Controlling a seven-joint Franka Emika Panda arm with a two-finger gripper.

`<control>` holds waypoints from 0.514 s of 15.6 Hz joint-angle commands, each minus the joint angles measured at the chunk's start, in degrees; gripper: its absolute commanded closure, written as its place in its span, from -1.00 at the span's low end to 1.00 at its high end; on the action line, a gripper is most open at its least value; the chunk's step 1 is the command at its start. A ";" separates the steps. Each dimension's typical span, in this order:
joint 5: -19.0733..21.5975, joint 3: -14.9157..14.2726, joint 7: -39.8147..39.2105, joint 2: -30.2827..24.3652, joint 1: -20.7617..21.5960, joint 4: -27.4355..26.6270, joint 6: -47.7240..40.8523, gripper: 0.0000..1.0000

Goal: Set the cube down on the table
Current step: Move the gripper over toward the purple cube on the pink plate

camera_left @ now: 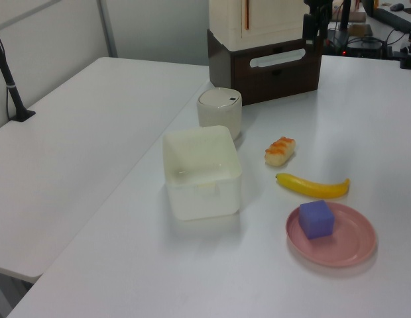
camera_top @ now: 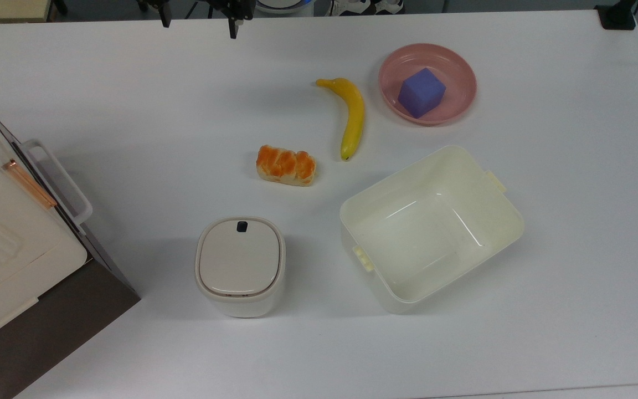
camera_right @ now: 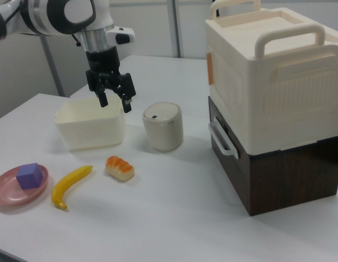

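In the right view the pincer [camera_right: 114, 99] hangs in the air with its fingers apart and nothing between them, the cream tub [camera_right: 90, 128] just below and behind it and the lidded white canister [camera_right: 163, 126] off to the right view's right. Well away toward the right view's lower left lie the bread roll [camera_right: 120, 167] and the banana [camera_right: 68, 186], and beyond them the pink dish [camera_right: 11, 191]. The cube [camera_right: 30, 176] sits in that dish, not on the white surface [camera_right: 180, 218], resting flat with one corner turned toward the banana; it has no long axis.

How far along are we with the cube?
Nothing done yet: the cube sits in the pink dish. Nothing is in hand; the gripper hangs open and empty above the table, far from the cube. Grasping, lifting and placing remain.
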 commanded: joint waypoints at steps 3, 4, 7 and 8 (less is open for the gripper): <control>1.31 -0.43 -4.60 -0.93 0.27 -0.53 -0.76 -1.00; 1.31 -0.43 -4.60 -0.93 0.27 -0.53 -0.76 -1.00; 1.31 -0.25 -4.69 -0.76 0.53 -0.61 -0.59 -1.00; 1.31 -0.25 -4.69 -0.75 0.80 -0.70 -0.59 -1.00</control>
